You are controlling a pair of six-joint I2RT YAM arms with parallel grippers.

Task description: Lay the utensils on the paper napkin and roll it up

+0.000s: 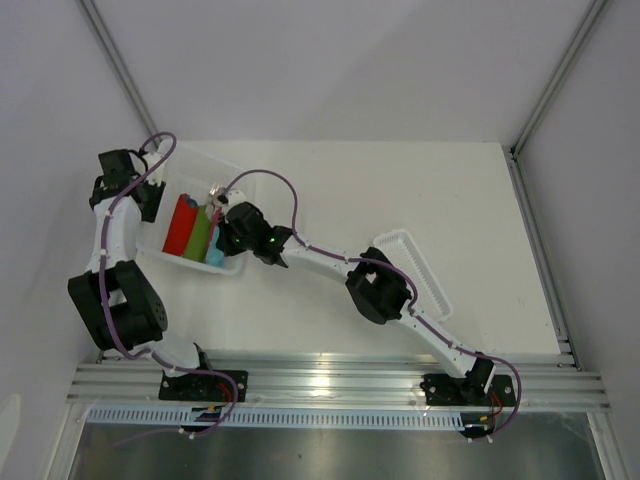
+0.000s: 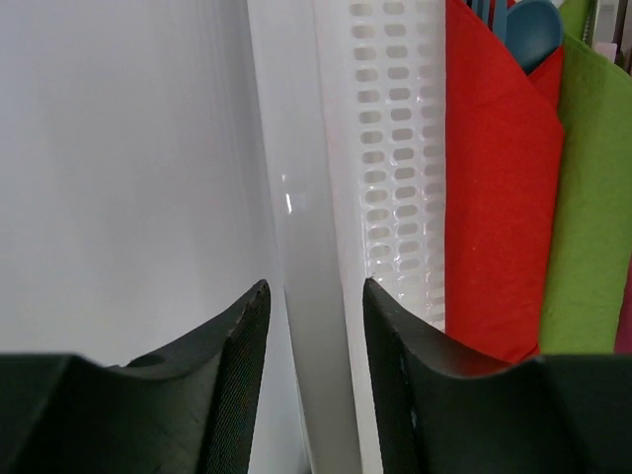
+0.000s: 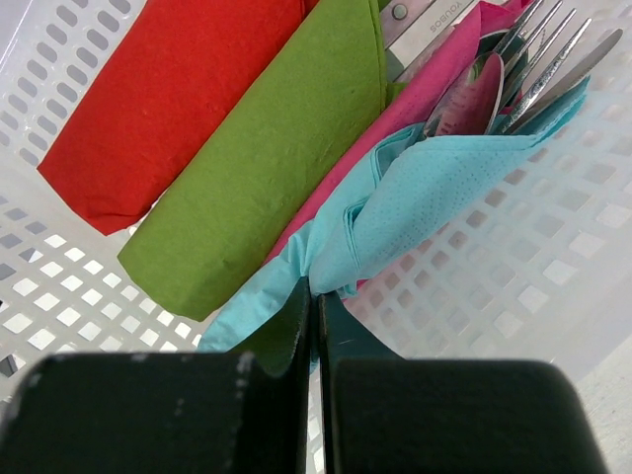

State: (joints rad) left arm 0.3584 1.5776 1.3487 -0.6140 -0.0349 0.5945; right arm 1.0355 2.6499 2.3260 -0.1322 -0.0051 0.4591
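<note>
While the right jaws clench one tail of the crinkled teal napkin [image 3: 434, 197], its roll just beyond them holds shiny utensils [image 3: 474, 99], one spoon, one fork and one knife; three soft rolls, red [image 3: 168, 99], green [image 3: 267, 148] and pink [image 3: 434, 74], crowd one perforated white basket [image 3: 513, 257], whose smooth rim the left jaws straddle, grip unclear

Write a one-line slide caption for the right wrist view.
Right hand pinches teal paper napkin rolled around silver metal utensils in white perforated basket.
</note>
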